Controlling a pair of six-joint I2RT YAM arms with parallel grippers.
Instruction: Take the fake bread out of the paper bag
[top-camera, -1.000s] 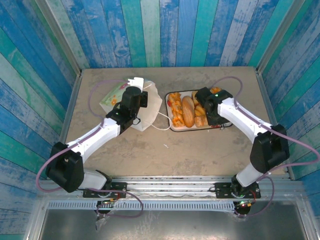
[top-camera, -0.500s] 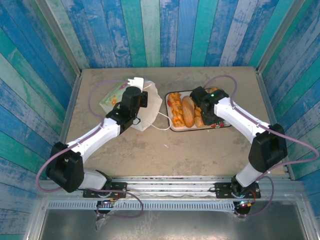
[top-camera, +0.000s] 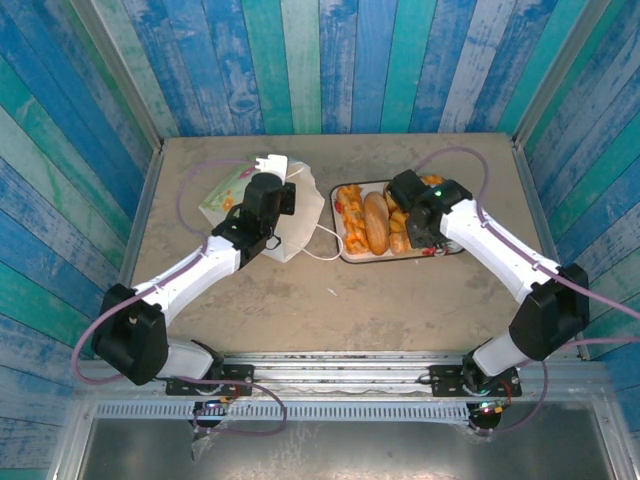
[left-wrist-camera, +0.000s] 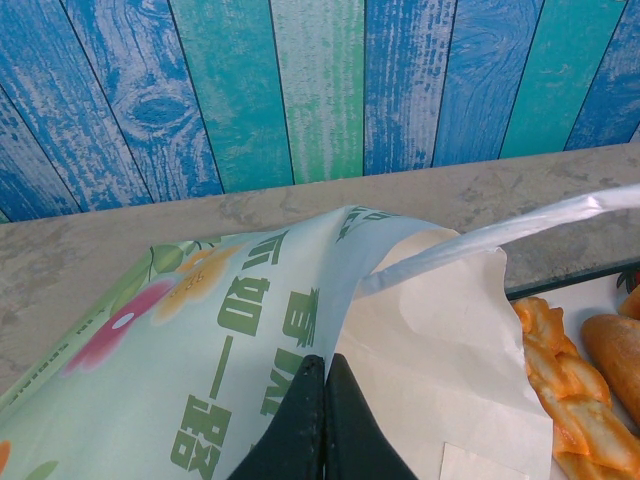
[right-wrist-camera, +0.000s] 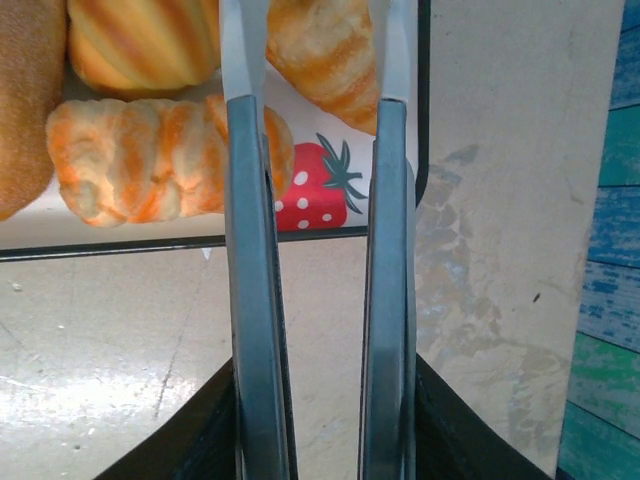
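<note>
The paper bag lies on its side at the table's back left. It is white with a pale green flowered face bearing green lettering, and a thin loop handle. My left gripper is shut on the bag's mouth edge, holding it up. The fake bread lies on the strawberry-print tray: a brown loaf, a twisted pastry, a striped roll and a croissant. My right gripper hovers open over the tray's near right corner, with nothing between its fingers.
Blue and green plank walls close in the table on three sides. The tray's dark rim runs under my right fingers. Bare tabletop stretches in front of the bag and tray.
My right gripper has shifted a little over the tray, left and then back, while its elbow swung out to the right. The left gripper and bag have stayed put.
</note>
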